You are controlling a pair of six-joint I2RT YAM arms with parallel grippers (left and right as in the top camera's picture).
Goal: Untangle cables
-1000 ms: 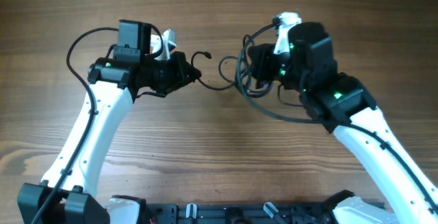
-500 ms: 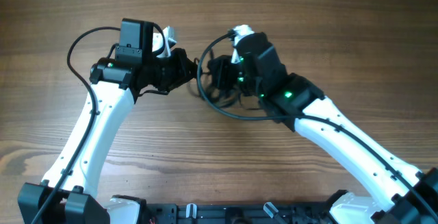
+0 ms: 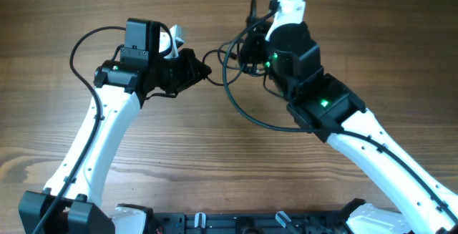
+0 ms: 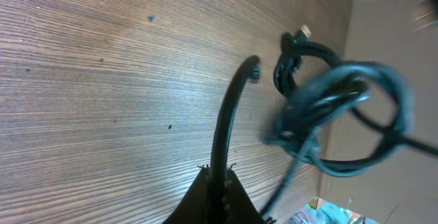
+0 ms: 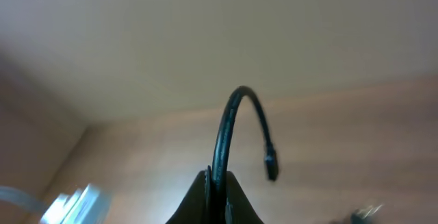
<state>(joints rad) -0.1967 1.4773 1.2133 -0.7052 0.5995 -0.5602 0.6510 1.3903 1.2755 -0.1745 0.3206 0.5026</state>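
Observation:
The cables are thin black cords. In the overhead view a knotted bundle (image 3: pixel 239 54) hangs between my two grippers above the wooden table. My left gripper (image 3: pixel 203 72) is shut on one cord (image 4: pixel 228 121), which rises from the fingers (image 4: pixel 205 195) to a free plug end (image 4: pixel 254 67). The blurred bundle (image 4: pixel 330 111) sits just right of it in the left wrist view. My right gripper (image 3: pixel 250 46) is shut on another cord (image 5: pixel 226 125) that arcs over to a small plug (image 5: pixel 272 165). That end sticks up at the far side (image 3: pixel 252 6).
A wide black loop (image 3: pixel 240 109) sweeps from the top of the right gripper down to the right arm (image 3: pixel 322 105); I cannot tell if it is a cable or the arm's own wire. The left arm's wire (image 3: pixel 77 48) loops out at the left. The arm bases (image 3: pixel 236 223) line the near edge.
The right arm swung left toward the left gripper, then drew back and away from the near edge, carrying the bundle. The left arm has barely moved.

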